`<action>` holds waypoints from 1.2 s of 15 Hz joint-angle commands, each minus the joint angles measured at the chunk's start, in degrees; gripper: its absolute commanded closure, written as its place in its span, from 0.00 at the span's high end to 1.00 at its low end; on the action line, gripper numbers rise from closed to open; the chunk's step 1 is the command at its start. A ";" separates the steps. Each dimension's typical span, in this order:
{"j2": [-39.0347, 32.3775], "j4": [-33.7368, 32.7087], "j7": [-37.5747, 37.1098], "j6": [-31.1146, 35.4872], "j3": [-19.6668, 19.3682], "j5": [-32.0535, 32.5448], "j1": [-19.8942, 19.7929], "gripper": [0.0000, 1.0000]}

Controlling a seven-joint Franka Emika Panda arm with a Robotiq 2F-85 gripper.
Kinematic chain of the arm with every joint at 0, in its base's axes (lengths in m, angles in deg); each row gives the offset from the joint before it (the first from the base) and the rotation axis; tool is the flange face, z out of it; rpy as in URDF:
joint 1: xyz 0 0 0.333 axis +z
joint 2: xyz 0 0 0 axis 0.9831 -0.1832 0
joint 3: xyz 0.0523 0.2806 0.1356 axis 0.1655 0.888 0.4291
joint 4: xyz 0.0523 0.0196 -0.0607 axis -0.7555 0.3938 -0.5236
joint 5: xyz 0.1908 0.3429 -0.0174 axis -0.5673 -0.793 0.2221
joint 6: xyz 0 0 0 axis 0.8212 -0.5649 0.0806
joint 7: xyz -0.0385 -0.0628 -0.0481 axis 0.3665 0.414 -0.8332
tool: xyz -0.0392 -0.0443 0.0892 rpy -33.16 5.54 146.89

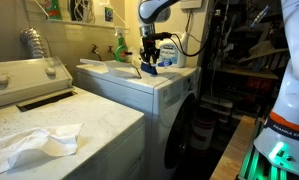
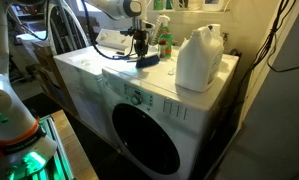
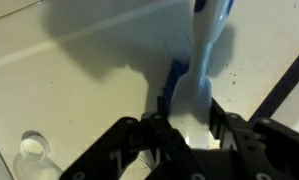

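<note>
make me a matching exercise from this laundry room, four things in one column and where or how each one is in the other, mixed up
Things
1. jug
2. cloth
3. green bottle
4. gripper

Places or states
A. crumpled on the top-loading machine
B. shut on a white and blue thing
C. upright on the front-loading machine, apart from the gripper
D. standing at the back by the wall, near the gripper

Pairs: 1-C, 2-A, 3-D, 4-B
</note>
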 commanded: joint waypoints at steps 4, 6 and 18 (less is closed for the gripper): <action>-3.19 -5.30 2.09 -1.82 1.09 -4.23 0.01 0.16; -2.92 -5.50 2.66 -1.14 1.55 -6.06 -0.13 0.16; 0.94 -2.07 -4.99 -2.13 -0.51 -6.79 0.44 0.16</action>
